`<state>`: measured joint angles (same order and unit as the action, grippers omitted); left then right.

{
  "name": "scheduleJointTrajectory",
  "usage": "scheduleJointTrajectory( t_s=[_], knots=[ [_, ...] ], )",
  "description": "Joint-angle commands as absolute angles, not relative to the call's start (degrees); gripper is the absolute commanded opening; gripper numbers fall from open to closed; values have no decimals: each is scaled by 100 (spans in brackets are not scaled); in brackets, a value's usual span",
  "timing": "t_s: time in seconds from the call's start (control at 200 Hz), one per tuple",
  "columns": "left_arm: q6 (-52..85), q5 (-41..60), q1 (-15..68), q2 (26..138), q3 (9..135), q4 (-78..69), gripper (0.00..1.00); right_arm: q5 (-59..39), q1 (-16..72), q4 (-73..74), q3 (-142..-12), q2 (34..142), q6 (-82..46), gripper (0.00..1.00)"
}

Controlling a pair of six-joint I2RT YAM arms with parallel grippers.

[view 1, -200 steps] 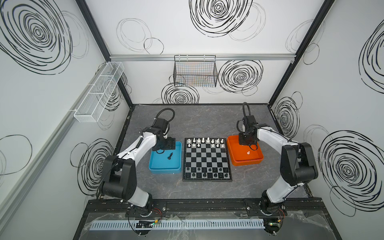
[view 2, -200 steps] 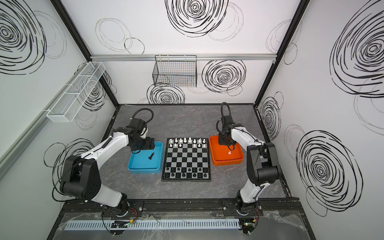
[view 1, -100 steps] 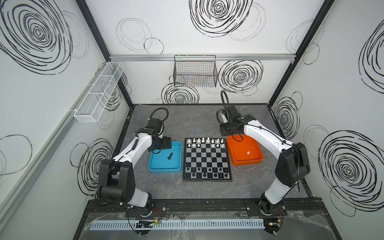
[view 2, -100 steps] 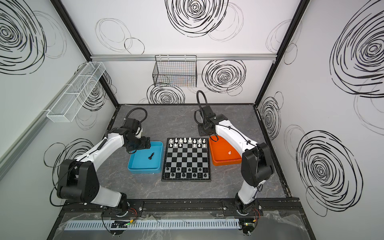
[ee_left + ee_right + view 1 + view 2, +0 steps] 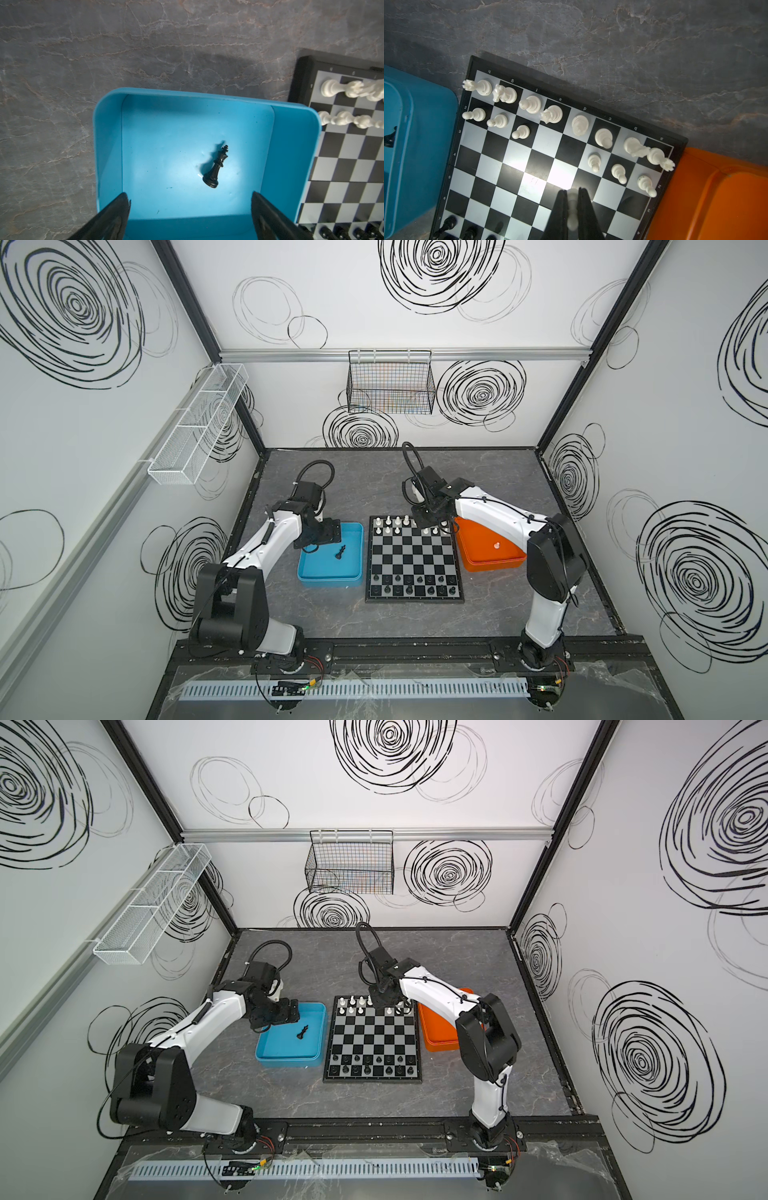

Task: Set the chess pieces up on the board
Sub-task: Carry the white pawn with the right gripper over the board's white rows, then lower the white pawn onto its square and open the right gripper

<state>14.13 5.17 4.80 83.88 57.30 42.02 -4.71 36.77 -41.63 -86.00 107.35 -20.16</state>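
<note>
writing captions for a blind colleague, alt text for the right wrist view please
The right gripper, shut on a small white plastic pawn, hangs over the black-and-grey checked board; the row of white pawns has two bare squares.

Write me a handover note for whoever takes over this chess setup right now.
Left gripper open over the blue plastic tray, where a glossy black king lies on its side.
Right gripper shut on a small white pawn above the black-and-grey chessboard.
Done: white back row full, six white pawns standing; black rows look nearly full.
To do: the held pawn, the white piece in the orange plastic tray, the black king.
</note>
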Motion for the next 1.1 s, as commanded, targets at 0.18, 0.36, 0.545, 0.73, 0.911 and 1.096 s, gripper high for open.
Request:
scheduleJointTrajectory(
  t_s=[0.18, 0.36, 0.545, 0.73, 0.911, 1.096],
  knots=[
    [1282, 666, 396, 8305, 5634, 4096, 95, -391, 3727, -4276, -9006, 11180, -2017, 7],
    [1258, 703, 378, 8313, 5616, 4063, 95, -433, 3744, -4289, -9081, 11351, -2004, 7],
    [1263, 747, 369, 8315, 5601, 4044, 95, -470, 3762, -4272, -9084, 11470, -2013, 8],
    [1259, 790, 360, 8329, 5595, 4025, 95, -497, 3769, -4254, -9083, 11563, -2027, 8],
    [1272, 809, 352, 8333, 5572, 4008, 95, -506, 3779, -4227, -9070, 11643, -2032, 9],
    [1265, 802, 345, 8350, 5572, 4008, 95, -492, 3782, -4215, -9088, 11730, -2029, 10]
  ],
)
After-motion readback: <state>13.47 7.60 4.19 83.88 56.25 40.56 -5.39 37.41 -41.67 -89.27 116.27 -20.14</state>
